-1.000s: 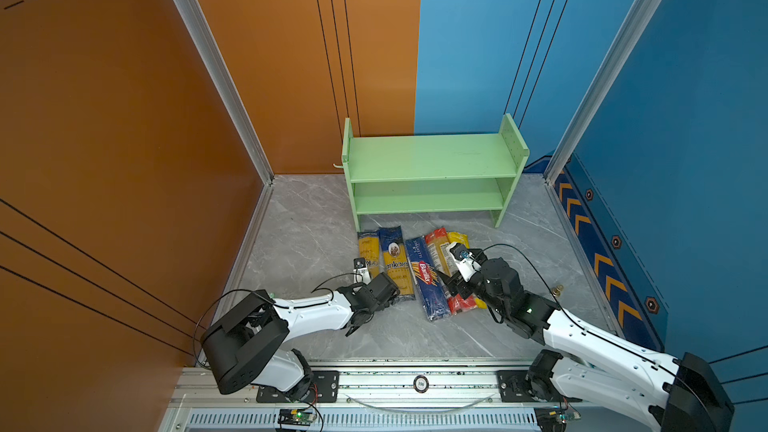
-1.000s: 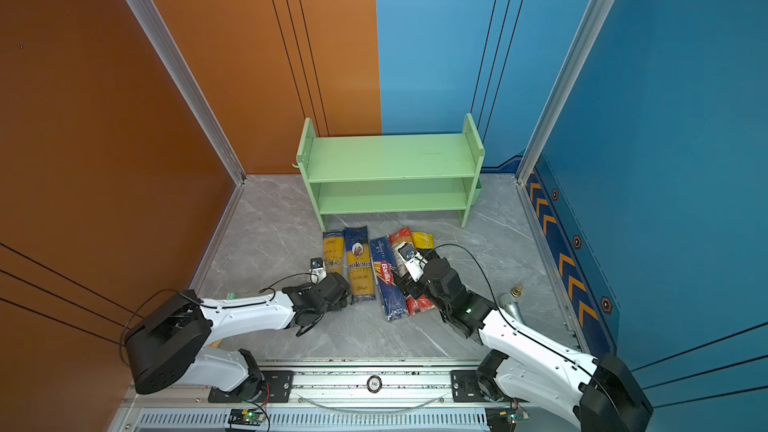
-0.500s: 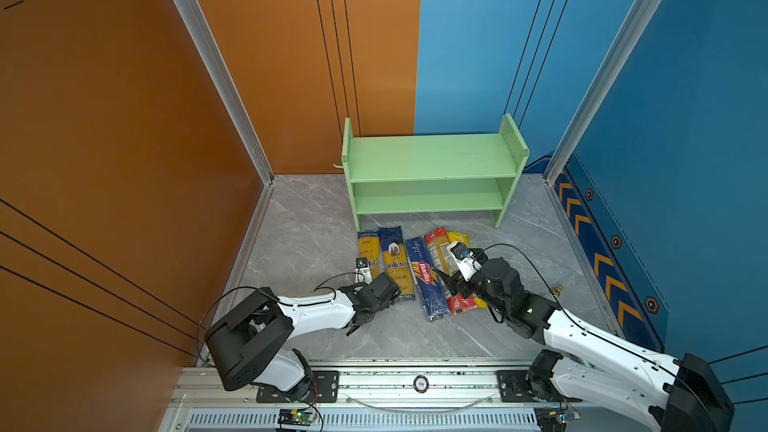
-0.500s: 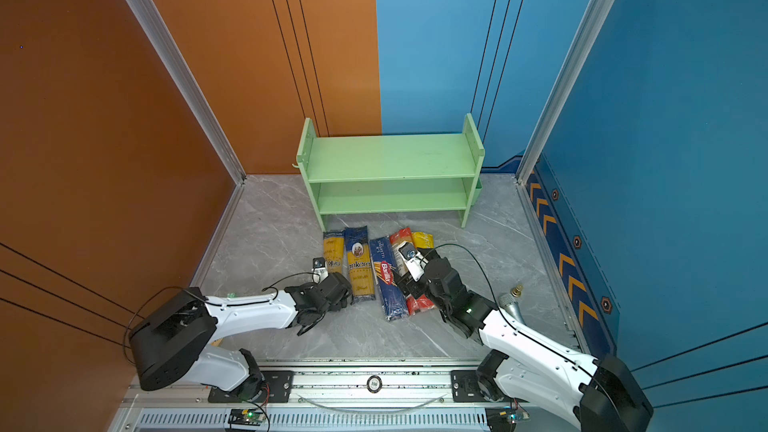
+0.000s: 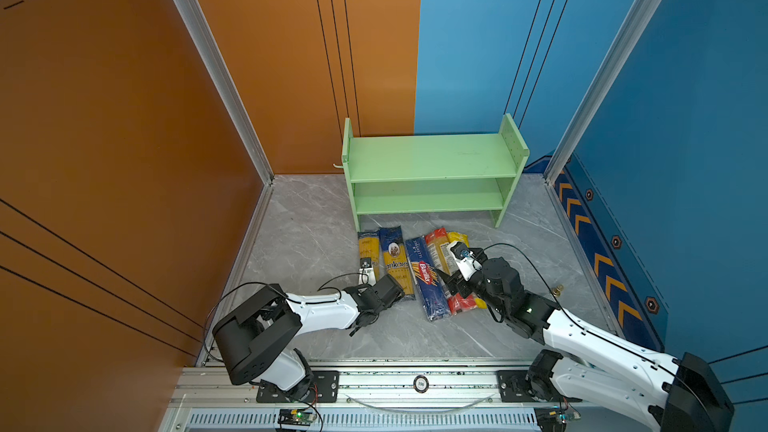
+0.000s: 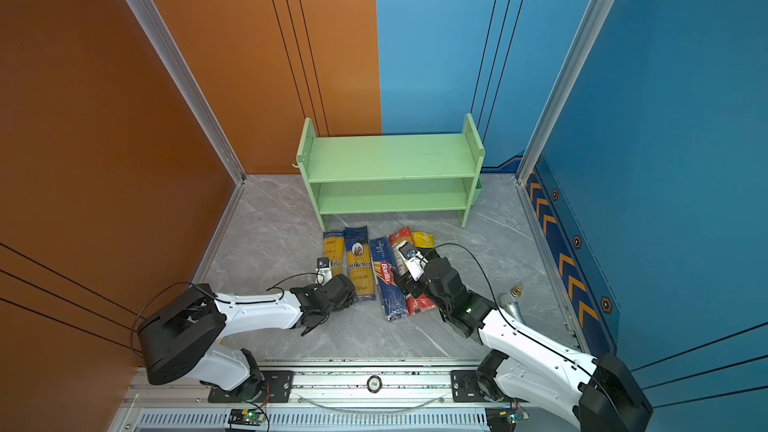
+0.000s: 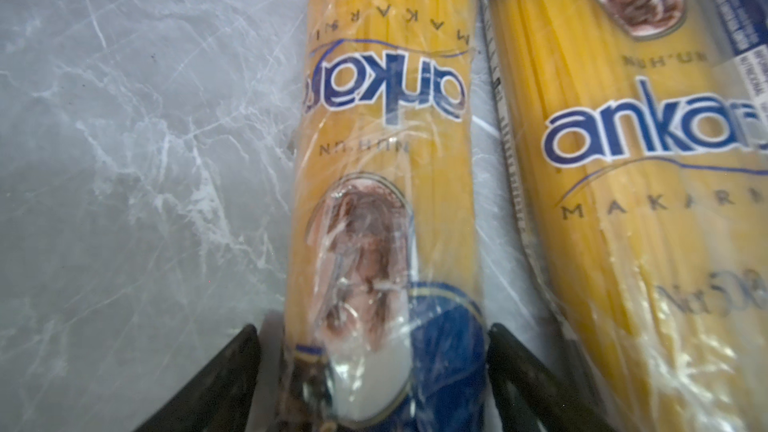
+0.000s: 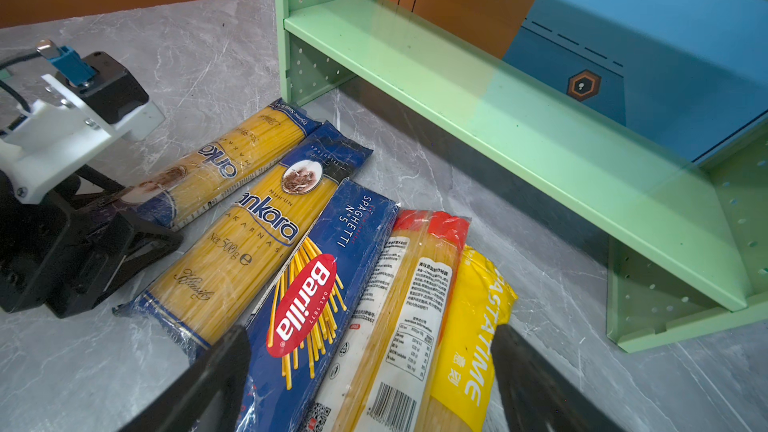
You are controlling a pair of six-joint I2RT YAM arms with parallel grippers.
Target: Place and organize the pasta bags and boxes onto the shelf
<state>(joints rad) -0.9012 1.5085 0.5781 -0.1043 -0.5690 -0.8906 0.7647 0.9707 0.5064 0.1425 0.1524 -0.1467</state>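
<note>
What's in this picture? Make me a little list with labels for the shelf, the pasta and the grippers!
Shelf: green shelf, both boards bare.
Pasta: five packets lying side by side on the floor before it.
Left gripper: open, straddling the outer Ankara packet at its end.
Right gripper: open, over the Barilla packet and red-ended packet.

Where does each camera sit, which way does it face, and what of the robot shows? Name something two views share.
Both top views: high above the robot's base, looking down at the green shelf, the row of packets, left arm, right arm, left claw and right claw.
Left wrist: low on the left arm, looking along the leftmost Ankara packet; claw fingers straddle its end.
Right wrist: above the packets, facing the shelf; own fingertips and the left claw show.
Shared: both wrist views show the leftmost Ankara packet.
</note>
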